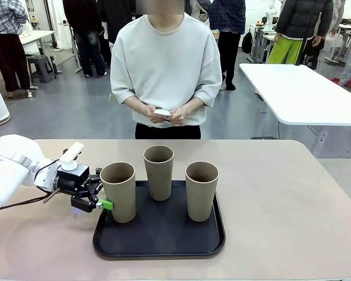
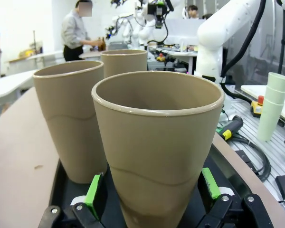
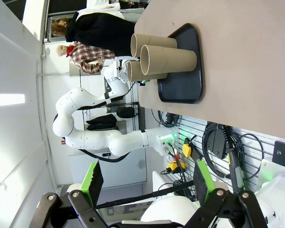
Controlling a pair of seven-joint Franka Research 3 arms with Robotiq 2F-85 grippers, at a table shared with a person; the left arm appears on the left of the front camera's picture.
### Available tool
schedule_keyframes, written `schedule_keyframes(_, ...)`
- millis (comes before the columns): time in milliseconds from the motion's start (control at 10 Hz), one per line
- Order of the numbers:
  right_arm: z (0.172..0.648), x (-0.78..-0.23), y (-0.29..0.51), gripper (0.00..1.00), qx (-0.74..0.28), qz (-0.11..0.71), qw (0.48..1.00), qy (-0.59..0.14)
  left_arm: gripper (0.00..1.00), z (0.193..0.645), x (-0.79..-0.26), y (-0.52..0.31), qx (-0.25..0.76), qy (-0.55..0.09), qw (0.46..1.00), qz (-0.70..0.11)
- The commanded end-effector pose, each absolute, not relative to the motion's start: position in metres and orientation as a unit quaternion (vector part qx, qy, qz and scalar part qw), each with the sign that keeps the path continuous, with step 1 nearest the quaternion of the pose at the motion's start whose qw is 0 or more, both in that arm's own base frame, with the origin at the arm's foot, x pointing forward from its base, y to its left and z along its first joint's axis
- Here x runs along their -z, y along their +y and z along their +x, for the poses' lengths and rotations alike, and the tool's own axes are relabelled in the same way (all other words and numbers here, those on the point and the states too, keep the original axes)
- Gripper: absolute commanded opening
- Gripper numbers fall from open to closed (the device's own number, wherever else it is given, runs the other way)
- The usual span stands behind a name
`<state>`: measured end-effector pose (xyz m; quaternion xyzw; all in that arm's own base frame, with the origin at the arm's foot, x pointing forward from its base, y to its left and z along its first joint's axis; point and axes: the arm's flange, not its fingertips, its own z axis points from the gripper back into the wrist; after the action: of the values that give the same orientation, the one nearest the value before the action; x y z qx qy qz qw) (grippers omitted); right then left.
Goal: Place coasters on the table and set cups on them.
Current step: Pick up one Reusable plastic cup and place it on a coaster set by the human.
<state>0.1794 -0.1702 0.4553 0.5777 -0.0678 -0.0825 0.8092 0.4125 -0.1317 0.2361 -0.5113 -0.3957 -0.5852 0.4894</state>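
Pads [image 2: 93, 191] of the left gripper [image 2: 150, 175] stand wide apart on either side of the nearest cup [image 2: 156, 147], low on its wall. Whether they touch it cannot be told. That cup stands upright, long axis vertical, at the left of the black tray [image 1: 158, 249], so a plain squeeze looks like the next need. The middle cup [image 1: 158, 171] and the right-hand cup [image 1: 202, 190] stand upright on the same tray. The right gripper [image 3: 147, 183] hangs wide and empty, well off the table [image 1: 281, 205], so the left arm is nearer. Across the table, a person's hands [image 1: 164, 115] hold something small and white, likely the coasters [image 1: 162, 111].
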Motion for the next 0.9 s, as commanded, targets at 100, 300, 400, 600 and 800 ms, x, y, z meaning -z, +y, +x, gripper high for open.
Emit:
schedule_keyframes(100,0.179,-0.455,-0.170,1.00,0.080,0.581,0.807,-0.070,1.00,0.413,-0.230,-0.145,0.592,-0.407,0.481,-0.502)
schedule_keyframes(300,0.179,-0.455,-0.170,1.00,0.080,0.581,0.807,-0.070,1.00,0.412,-0.229,-0.149,0.596,-0.404,0.479,-0.502)
schedule_keyframes(400,0.179,-0.455,-0.170,1.00,0.080,0.581,0.807,-0.070,1.00,0.411,-0.228,-0.151,0.598,-0.403,0.477,-0.503)
schedule_keyframes(600,0.179,-0.455,-0.170,1.00,0.080,0.581,0.807,-0.070,1.00,0.411,-0.226,-0.152,0.598,-0.401,0.476,-0.505)
schedule_keyframes(800,0.179,-0.455,-0.170,1.00,0.080,0.581,0.807,-0.070,0.48,0.411,-0.226,-0.153,0.599,-0.406,0.467,-0.509)
